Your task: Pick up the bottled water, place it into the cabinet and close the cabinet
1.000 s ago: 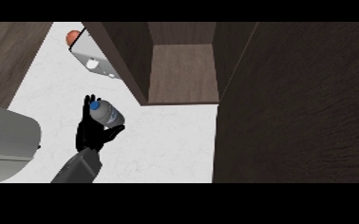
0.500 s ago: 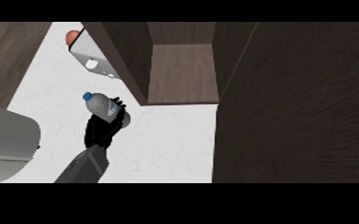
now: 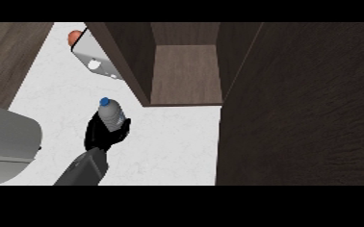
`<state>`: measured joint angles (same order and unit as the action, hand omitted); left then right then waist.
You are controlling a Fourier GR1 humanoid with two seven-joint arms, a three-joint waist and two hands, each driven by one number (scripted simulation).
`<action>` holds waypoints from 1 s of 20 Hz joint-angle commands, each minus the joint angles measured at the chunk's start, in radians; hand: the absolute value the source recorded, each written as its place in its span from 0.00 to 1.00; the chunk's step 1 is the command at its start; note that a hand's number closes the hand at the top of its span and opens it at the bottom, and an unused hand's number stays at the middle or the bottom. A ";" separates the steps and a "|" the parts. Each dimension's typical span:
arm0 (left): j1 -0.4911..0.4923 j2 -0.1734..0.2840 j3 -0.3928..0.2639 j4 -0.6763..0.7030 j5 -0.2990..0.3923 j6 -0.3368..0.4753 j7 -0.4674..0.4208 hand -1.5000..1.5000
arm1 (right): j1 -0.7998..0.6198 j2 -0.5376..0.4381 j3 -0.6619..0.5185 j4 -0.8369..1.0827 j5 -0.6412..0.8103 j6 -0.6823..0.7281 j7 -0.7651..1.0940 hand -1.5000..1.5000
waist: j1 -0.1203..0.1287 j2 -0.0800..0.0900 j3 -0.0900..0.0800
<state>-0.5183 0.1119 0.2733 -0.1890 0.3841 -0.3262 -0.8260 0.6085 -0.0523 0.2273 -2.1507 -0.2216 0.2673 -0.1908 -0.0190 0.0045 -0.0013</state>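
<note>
- Holding the bottled water [image 3: 111,113] in my left robot hand [image 3: 104,133], I have my fingers curled round its lower body, so only the blue cap and clear upper part show above them.
- The bottled water stands roughly upright in my grasp, cap pointing up the view, over the white bench [image 3: 167,139].
- It sits just left of the cabinet [image 3: 185,72], near the lower left corner of the opening and outside it.
- The cabinet stands open, its brown inner floor bare to the eye, and its door [image 3: 298,110] swings out as a dark panel on the right of the opening.
- Left of the cabinet, farther up the bench, lies a grey slab with pale round marks [image 3: 96,57]; an orange object [image 3: 74,37] peeks from behind it.
- A grey rounded thing [image 3: 16,142] sits at the far left of the cabinet.
- My right robot hand shows nowhere.
</note>
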 commanded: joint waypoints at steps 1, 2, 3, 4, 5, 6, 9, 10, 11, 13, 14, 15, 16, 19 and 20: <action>0.061 0.045 -0.045 -0.021 -0.034 -0.165 0.008 1.00 | -0.027 0.000 -0.005 -0.016 -0.004 -0.031 0.058 0.00 | 0.011 -0.003 0.000; 0.057 0.082 -0.039 -0.016 -0.031 -0.196 0.032 1.00 | -0.006 0.000 0.001 -0.025 -0.002 -0.020 0.029 0.00 | 0.006 -0.002 0.000; 0.138 0.105 -0.079 -0.030 -0.067 -0.273 0.000 1.00 | 0.022 0.008 0.021 -0.055 0.003 -0.029 0.037 0.00 | 0.013 -0.005 0.000; 0.108 0.056 -0.073 -0.033 -0.064 -0.227 -0.032 1.00 | 0.000 0.030 0.059 -0.033 0.043 -0.043 0.024 0.00 | 0.005 -0.002 0.000; 0.130 0.090 -0.061 -0.036 -0.052 -0.263 -0.027 1.00 | 0.030 -0.013 -0.007 -0.046 -0.025 -0.006 0.015 0.00 | 0.005 -0.002 0.000; 0.102 0.068 -0.064 -0.081 -0.043 -0.229 0.020 1.00 | -0.040 0.018 0.017 0.005 0.003 -0.047 0.056 0.00 | 0.015 -0.004 0.001; 0.142 0.074 -0.055 -0.089 -0.028 -0.273 0.011 1.00 | -0.083 -0.026 -0.075 0.045 -0.063 0.003 0.023 0.00 | 0.013 -0.003 0.001; 0.132 0.067 -0.030 -0.149 0.021 -0.261 0.088 1.00 | 0.032 0.012 0.020 -0.017 -0.008 -0.020 -0.005 0.00 | 0.018 -0.009 0.002; 0.155 0.074 -0.030 -0.152 0.023 -0.286 0.079 1.00 | 0.022 -0.019 -0.014 -0.044 -0.034 -0.012 0.034 0.00 | 0.017 -0.007 0.001; 0.163 0.081 -0.043 -0.165 0.016 -0.304 0.097 1.00 | 0.000 -0.003 0.002 0.000 0.000 -0.018 0.004 0.00 | 0.014 -0.006 0.001; 0.185 0.046 -0.054 -0.193 0.011 -0.273 0.077 1.00 | 0.035 0.026 0.082 -0.061 0.064 -0.061 0.038 0.00 | 0.015 -0.007 0.001; 0.156 0.065 -0.041 -0.204 0.041 -0.291 0.167 1.00 | -0.049 -0.023 -0.035 -0.025 -0.049 -0.025 0.073 0.00 | 0.019 -0.006 0.002; 0.172 0.077 -0.040 -0.241 0.048 -0.288 0.173 1.00 | -0.006 -0.007 0.015 -0.010 0.010 -0.021 0.014 0.00 | 0.017 -0.007 0.002; 0.200 0.008 -0.065 -0.358 0.073 -0.249 0.248 1.00 | -0.001 -0.034 -0.047 0.046 -0.052 0.024 -0.025 0.00 | 0.028 -0.011 0.004; 0.269 0.028 -0.070 -0.453 0.093 -0.234 0.297 1.00 | 0.003 -0.014 0.000 0.002 -0.014 -0.009 0.004 0.00 | 0.030 -0.012 0.003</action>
<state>-0.3242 0.1597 0.2211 -0.4831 0.4399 -0.5400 -0.5910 0.6200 -0.0704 0.2220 -2.1627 -0.2443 0.2620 -0.1812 0.0020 -0.0043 0.0009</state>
